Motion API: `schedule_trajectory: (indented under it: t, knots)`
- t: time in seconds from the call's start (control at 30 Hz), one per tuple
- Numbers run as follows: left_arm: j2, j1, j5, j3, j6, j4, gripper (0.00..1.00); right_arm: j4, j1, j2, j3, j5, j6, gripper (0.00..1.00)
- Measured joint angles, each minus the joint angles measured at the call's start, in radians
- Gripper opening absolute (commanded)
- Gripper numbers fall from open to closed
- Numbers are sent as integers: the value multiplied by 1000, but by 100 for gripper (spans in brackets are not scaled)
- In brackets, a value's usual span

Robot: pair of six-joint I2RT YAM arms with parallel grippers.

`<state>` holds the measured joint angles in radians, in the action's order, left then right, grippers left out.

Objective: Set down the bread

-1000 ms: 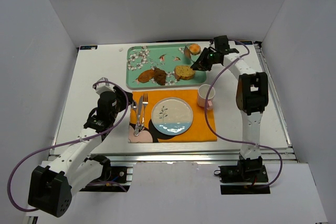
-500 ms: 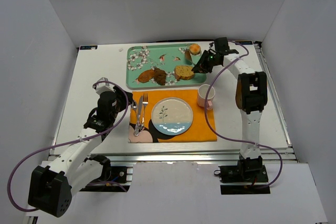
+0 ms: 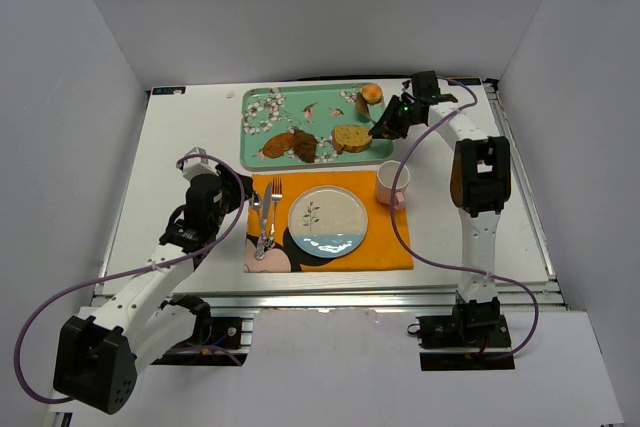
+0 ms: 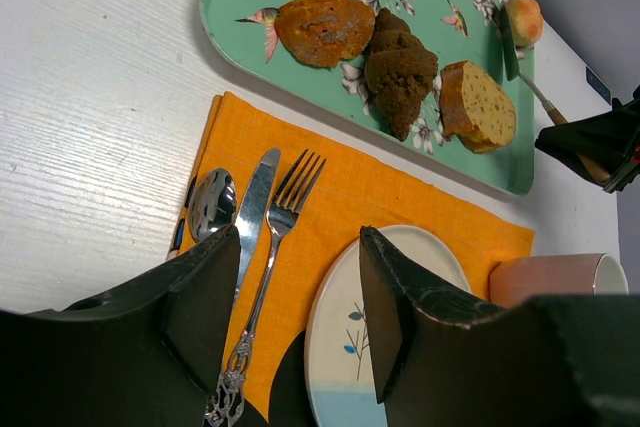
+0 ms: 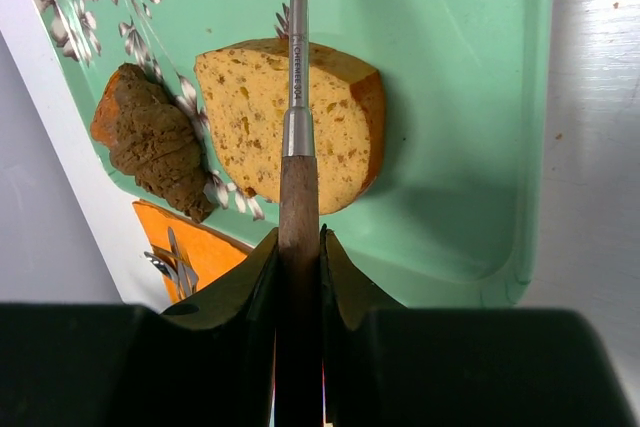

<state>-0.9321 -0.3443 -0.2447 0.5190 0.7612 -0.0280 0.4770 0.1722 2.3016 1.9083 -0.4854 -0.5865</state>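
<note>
Two arms in view, only one at work. The right gripper (image 5: 299, 252) is closed tight on the wooden handle of a spatula (image 5: 296, 97), whose metal shaft runs up the middle of the right wrist view, over the slice (image 5: 240, 117), with the blade cut off at the top edge. The bun (image 3: 371, 93) sits at the upper right corner of the tray (image 5: 470, 127), near the top centre of the overhead view. In the left wrist view the blade lies just beside the bun; we cannot tell whether it touches or has gone under. The plate (image 3: 327, 219) at lower centre on the mat (image 3: 380, 242) carries no food. The left gripper (image 4: 300, 247) hangs over the mat by the fork (image 4: 285, 217), jaws partly apart, holding nothing. We judge the step in hand to be the pickup: getting the blade under the bun, with placing not yet begun. The next move calls for a low, flat push along the tray floor so the round bun rides onto the blade rather than rolling off. After that comes a level lift and a carry down-frame past the slice and the mug (image 3: 392, 182) to the plate.
</note>
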Motion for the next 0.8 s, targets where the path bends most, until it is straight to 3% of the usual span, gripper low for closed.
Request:
schedule_trajectory:
  t: [0.8]
  knots:
    - [0, 0, 0, 0, 0, 6, 61, 111, -2, 0, 60, 52, 131, 0]
